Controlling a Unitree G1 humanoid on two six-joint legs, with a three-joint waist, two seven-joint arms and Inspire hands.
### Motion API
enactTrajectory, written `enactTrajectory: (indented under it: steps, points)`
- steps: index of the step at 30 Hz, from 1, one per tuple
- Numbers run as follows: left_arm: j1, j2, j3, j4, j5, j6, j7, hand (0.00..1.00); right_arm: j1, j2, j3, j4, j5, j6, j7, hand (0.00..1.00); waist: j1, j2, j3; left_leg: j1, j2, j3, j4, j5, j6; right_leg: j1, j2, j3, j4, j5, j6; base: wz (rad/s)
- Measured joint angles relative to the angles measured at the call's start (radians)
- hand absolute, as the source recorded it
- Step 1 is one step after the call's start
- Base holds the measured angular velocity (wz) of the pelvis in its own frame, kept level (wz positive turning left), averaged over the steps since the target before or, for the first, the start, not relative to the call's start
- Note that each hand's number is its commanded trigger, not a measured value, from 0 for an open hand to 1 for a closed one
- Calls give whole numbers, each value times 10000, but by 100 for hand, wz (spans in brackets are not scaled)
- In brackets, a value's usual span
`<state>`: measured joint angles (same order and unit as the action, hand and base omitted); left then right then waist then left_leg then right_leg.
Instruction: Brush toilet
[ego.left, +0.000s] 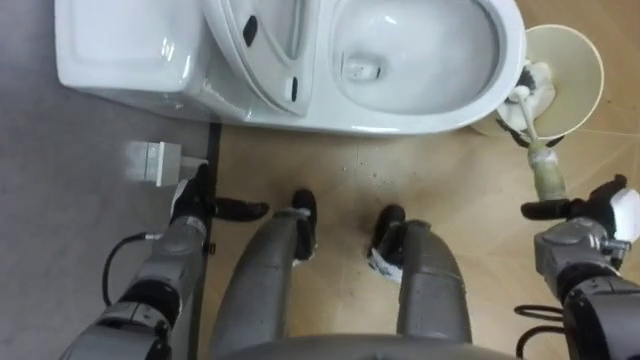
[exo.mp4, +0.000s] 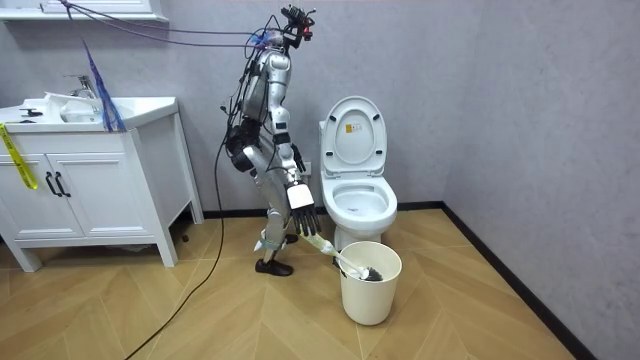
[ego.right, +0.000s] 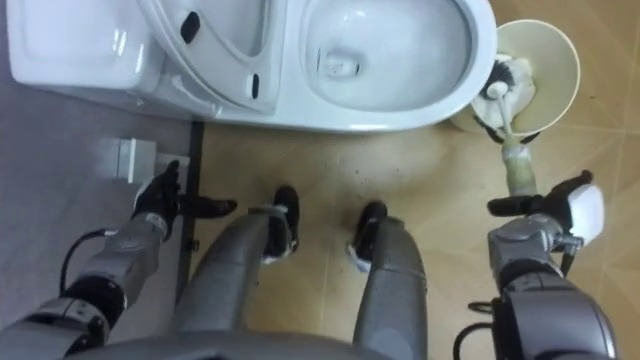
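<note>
Two open hands, nothing held: bring the right hand (ego.left: 590, 212), thumb out just beside the brush (ego.left: 548, 170) handle leaning from the bucket (ego.left: 585, 55) by the toilet (ego.left: 430, 118), squarely round that handle before lifting; left hand (ego.left: 192, 203) idles.

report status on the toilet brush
Left hand open, idle at side. Right hand open at brush handle's end. Brush head in bucket beside toilet. Nothing in the way.

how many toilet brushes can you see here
1. The toilet brush stands with its head in the bin beside the toilet, handle leaning out towards the right hand. Another could be hidden inside the vanity cabinet.
</note>
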<state>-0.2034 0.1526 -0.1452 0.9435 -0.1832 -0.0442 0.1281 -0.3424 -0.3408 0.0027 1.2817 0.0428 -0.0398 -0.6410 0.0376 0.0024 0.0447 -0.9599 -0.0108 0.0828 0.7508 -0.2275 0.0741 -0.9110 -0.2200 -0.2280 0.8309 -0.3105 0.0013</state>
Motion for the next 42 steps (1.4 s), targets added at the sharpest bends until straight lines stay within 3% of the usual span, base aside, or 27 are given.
enactTrajectory:
  steps: [5,10,21,28,34,42]
  points:
    - [-41,207,-168,-714,-7,7,0,0,-346,-257,160,-61,269,127,-15,0,44,77,35,-1141,9,31,1305,-323,-24,-1182,-260,118,1452,-480,-178,6]
    - [-111,236,-247,-1694,-21,-9,0,0,-483,-605,450,-93,402,182,-15,0,223,123,45,-2018,-28,81,2341,-587,-55,-2121,-578,302,2689,-924,-325,9]
    - [-322,253,-691,-2690,38,-56,-4,0,-1176,-936,646,-154,469,90,-16,0,266,119,49,-3206,-2,-16,3656,-911,-202,-3297,-762,388,4145,-1471,-596,5]
    - [-153,264,-968,-2838,-1,-54,-7,0,-1237,-937,747,-377,584,79,-5,0,306,122,53,-3222,108,-11,3992,-1170,-278,-3313,-753,382,4432,-1702,-712,-3]
    - [165,552,-1333,-3125,13,-53,-5,0,-1215,-975,1075,-448,1702,74,51,0,318,148,56,-3289,151,45,4327,-1441,-338,-3360,-765,399,4760,-1985,-747,0]
    - [341,671,-1330,-3306,-11,-35,-10,0,-668,-1265,1462,-359,2476,93,1062,0,534,212,42,-3384,186,44,4303,-1490,-366,-3450,-751,361,4720,-2017,-766,0]
